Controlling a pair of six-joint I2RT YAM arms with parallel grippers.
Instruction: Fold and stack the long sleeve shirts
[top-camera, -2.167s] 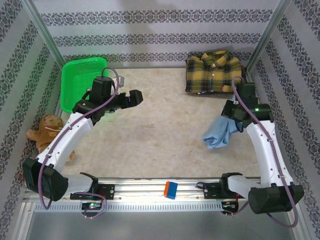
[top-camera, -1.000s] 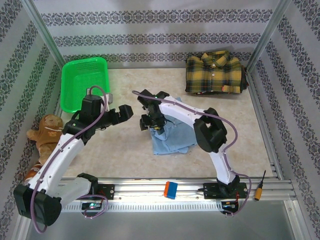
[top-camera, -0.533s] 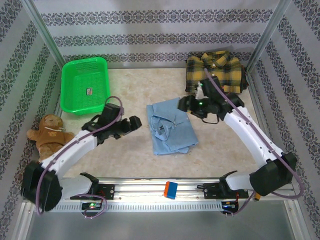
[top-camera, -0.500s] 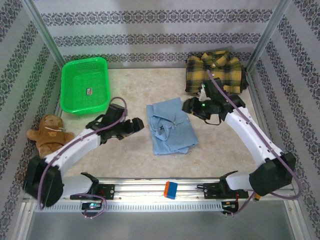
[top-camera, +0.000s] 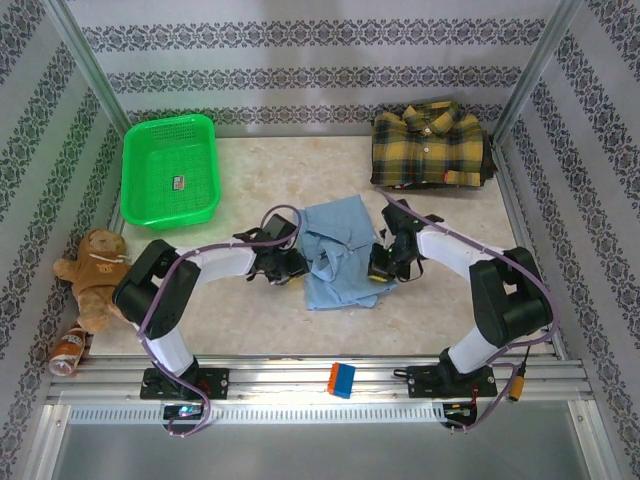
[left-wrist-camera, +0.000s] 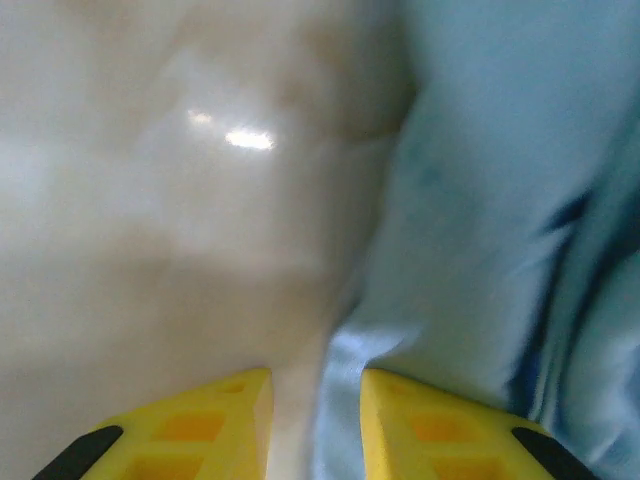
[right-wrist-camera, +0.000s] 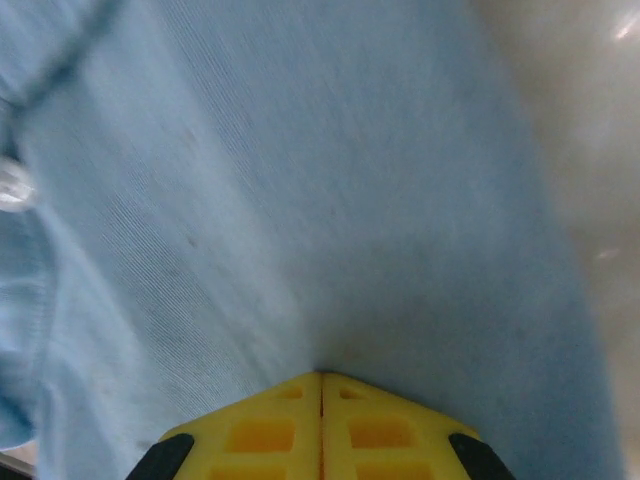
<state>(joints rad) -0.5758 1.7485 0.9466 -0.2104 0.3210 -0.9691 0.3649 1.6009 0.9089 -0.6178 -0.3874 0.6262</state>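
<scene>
- Both pincers stood clear of the light blue shirt (top-camera: 338, 285) half a second ago and now flank it mid-counter (top-camera: 250, 320).
- Left pincer (left-wrist-camera: 316, 400): narrowed, not closed, the shirt's edge between its fingers.
- Right pincer (right-wrist-camera: 321, 400): shut tight, apparently pinching cloth, so a fold looks imminent.
- Plaid shirt (top-camera: 430, 145): folded, far right.
- No legible writing.

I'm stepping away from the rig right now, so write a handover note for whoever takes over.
Left gripper: fingers slightly apart around the left edge of the light blue shirt.
Right gripper: shut, apparently pinching that shirt's right side.
The blue one lies rumpled at the centre of the table. Plaid shirt: folded, back right corner.
Done: plaid folded. Left: fold the blue one, stack them.
</scene>
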